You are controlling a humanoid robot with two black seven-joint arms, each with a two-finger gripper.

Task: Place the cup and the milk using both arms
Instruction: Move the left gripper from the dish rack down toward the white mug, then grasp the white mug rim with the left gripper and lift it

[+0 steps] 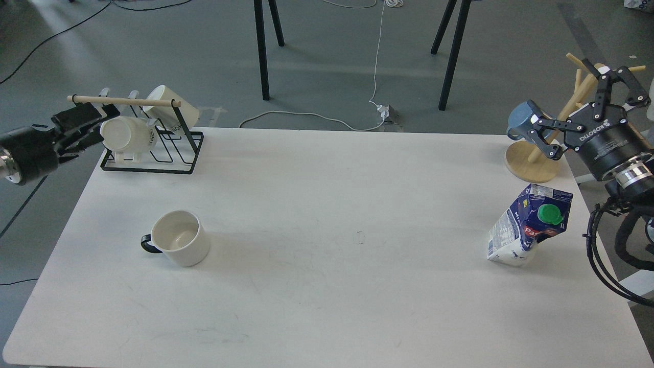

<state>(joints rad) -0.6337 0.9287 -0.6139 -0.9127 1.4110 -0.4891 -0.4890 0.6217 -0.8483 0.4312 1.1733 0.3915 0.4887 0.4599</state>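
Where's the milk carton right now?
In the head view, the milk carton stands on the table's right side, just in front of the wooden mug tree.

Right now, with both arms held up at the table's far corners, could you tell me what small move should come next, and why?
Probably lower the left gripper toward the cup and the right gripper toward the milk. Both stand untouched on the table, each on its arm's own side, and the right gripper is open beside the wooden mug tree, holding nothing.
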